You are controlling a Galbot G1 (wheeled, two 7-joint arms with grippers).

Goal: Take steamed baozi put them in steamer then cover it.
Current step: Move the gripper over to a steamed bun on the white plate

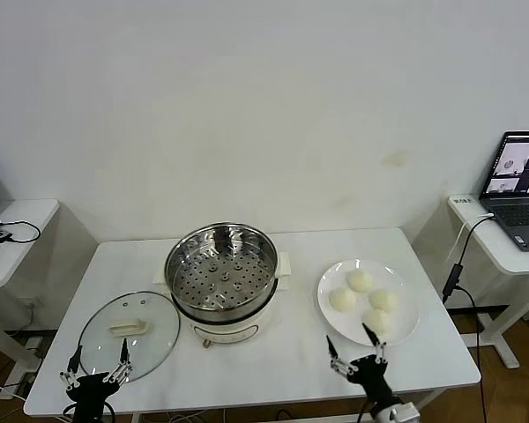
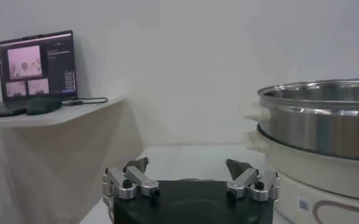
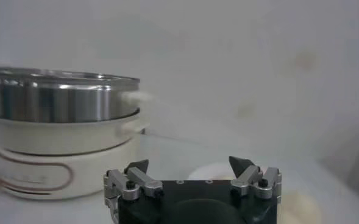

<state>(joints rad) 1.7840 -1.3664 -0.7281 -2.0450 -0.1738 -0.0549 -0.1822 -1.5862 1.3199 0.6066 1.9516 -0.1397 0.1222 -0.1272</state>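
Note:
Several cream-white steamed baozi (image 1: 360, 281) lie on a flat white plate (image 1: 406, 328) at the table's right. The steamer (image 1: 220, 275), a shiny steel pot with a perforated tray in a cream-white base, stands at the table's middle, uncovered; it also shows in both wrist views as steamer (image 2: 318, 122) and steamer (image 3: 57, 106). The glass cover (image 1: 128, 335) with its cream handle lies flat to the steamer's left. My left gripper (image 1: 99, 360) hovers open at the front edge over the cover's near rim. Just in front of the plate, my right gripper (image 1: 358, 347) is open and empty.
A laptop (image 1: 517, 181) sits on a side desk at the right, with a cable hanging down. Another small side table (image 1: 13, 231) with cables stands at the left. A white wall closes the back.

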